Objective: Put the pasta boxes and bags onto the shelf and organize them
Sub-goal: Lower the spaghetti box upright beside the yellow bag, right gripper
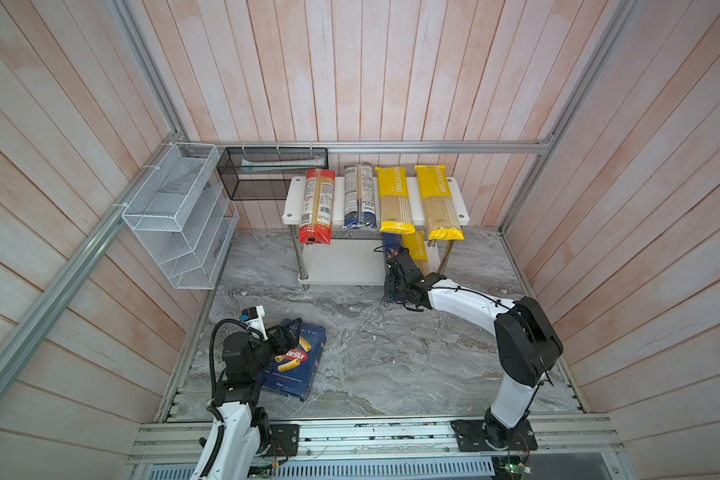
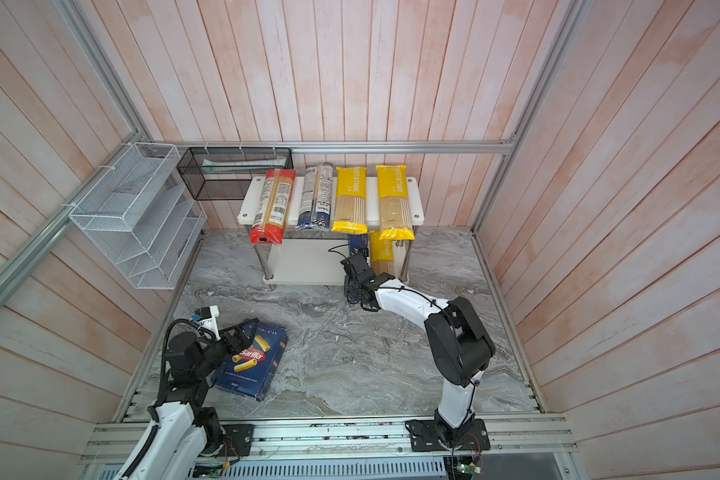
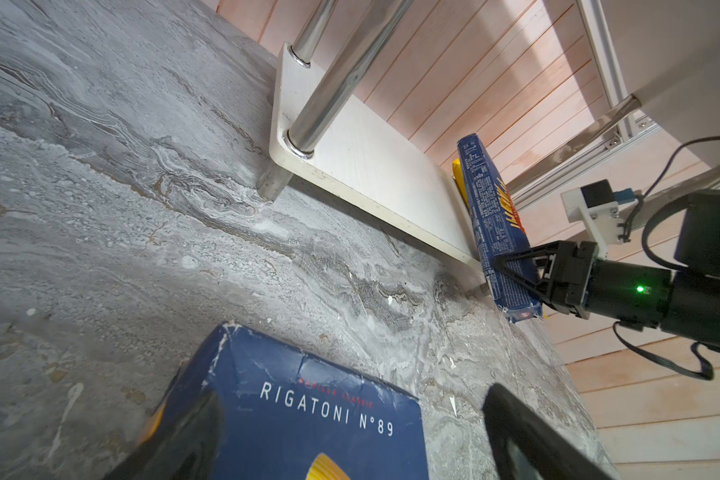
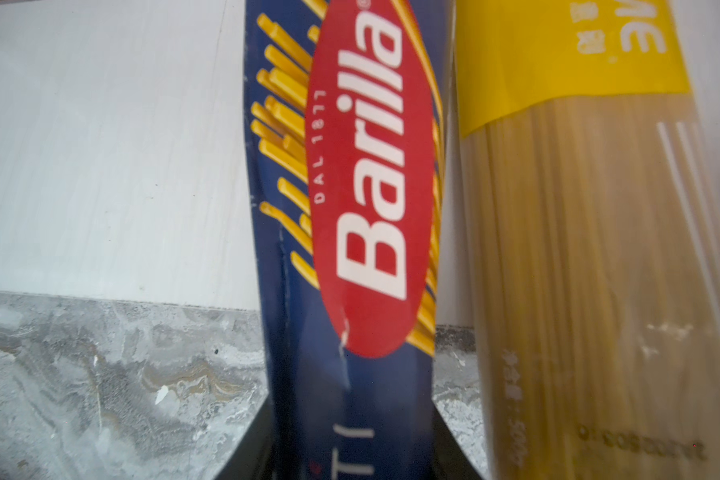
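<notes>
Rigatoni box (image 1: 296, 361) lies flat on the table (image 1: 391, 353) under the left gripper (image 1: 287, 333), whose fingers stand spread over its corner. Right gripper (image 4: 352, 453) pinches the spaghetti box (image 4: 350, 187), which reaches ahead of the fingers over the shelf's (image 1: 341, 266) lower board, just beside a yellow bag (image 4: 578, 249).

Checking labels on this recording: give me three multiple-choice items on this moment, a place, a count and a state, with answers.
1. Where does the Rigatoni box lie? A in the black basket; B in the white wire rack; C on the table.
2. How many bags lie on the shelf's top board? A two; B four; C five.
3. The right gripper is: A open; B shut on the Spaghetti box; C shut on the Rigatoni box.
Answers: 1 C, it rests on the table. 2 B, one red-ended, one blue-ended, two yellow. 3 B, its fingers clamp that box's sides.
</notes>
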You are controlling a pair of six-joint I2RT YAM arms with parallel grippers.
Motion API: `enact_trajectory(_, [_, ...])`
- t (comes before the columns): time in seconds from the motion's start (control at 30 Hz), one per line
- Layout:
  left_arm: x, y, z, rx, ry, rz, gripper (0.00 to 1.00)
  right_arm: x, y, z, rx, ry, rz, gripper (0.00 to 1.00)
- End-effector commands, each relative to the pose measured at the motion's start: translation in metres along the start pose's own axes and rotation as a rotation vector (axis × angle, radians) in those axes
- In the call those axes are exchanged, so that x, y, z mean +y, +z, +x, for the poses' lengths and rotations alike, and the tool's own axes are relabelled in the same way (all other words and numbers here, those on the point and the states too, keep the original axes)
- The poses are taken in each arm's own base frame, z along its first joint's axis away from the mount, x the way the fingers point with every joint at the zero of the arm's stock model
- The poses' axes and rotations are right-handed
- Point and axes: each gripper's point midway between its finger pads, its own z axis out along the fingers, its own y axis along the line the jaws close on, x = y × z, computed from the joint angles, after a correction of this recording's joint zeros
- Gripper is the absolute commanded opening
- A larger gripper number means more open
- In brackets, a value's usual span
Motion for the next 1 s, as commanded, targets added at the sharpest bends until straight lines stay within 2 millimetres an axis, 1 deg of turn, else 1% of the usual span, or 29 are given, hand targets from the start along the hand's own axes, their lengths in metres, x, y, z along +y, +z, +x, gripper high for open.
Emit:
enact_trajectory(0.0, [-0.002,-0.001,0.004,0.002,0.010,0.019,1.00,0.019,-0.016,-0.058,-0.184,0.060,-0.062,0.20])
enact_trajectory(0.13, [-0.003,-0.001,0.005,0.003,0.013,0.022,1.00,0.018,-0.011,-0.057,-0.175,0.064,-0.055,0.26])
enact_trajectory(0.2, [-0.002,-0.001,0.004,0.003,0.010,0.019,1.00,0.018,-0.011,-0.057,-0.173,0.063,-0.053,0.28])
enact_trajectory(0.3, [-0.003,-0.002,0.003,-0.006,0.014,0.018,1.00,0.015,-0.011,-0.057,-0.174,0.071,-0.054,0.37])
enact_trajectory(0.43, [-0.005,-0.003,0.002,-0.015,0.019,0.024,1.00,0.014,-0.011,-0.057,-0.171,0.066,-0.046,0.40])
enact_trajectory(0.73, [-0.003,-0.003,0.004,-0.008,0.015,0.020,1.00,0.017,-0.009,-0.049,-0.145,0.077,-0.067,0.54])
enact_trajectory(0.9, [-0.003,-0.003,0.003,-0.013,0.017,0.019,1.00,0.019,-0.013,-0.047,-0.134,0.075,-0.084,0.60])
enact_trajectory(0.97, [-0.004,-0.003,0.003,-0.013,0.017,0.019,1.00,0.018,-0.014,-0.043,-0.121,0.071,-0.090,0.62])
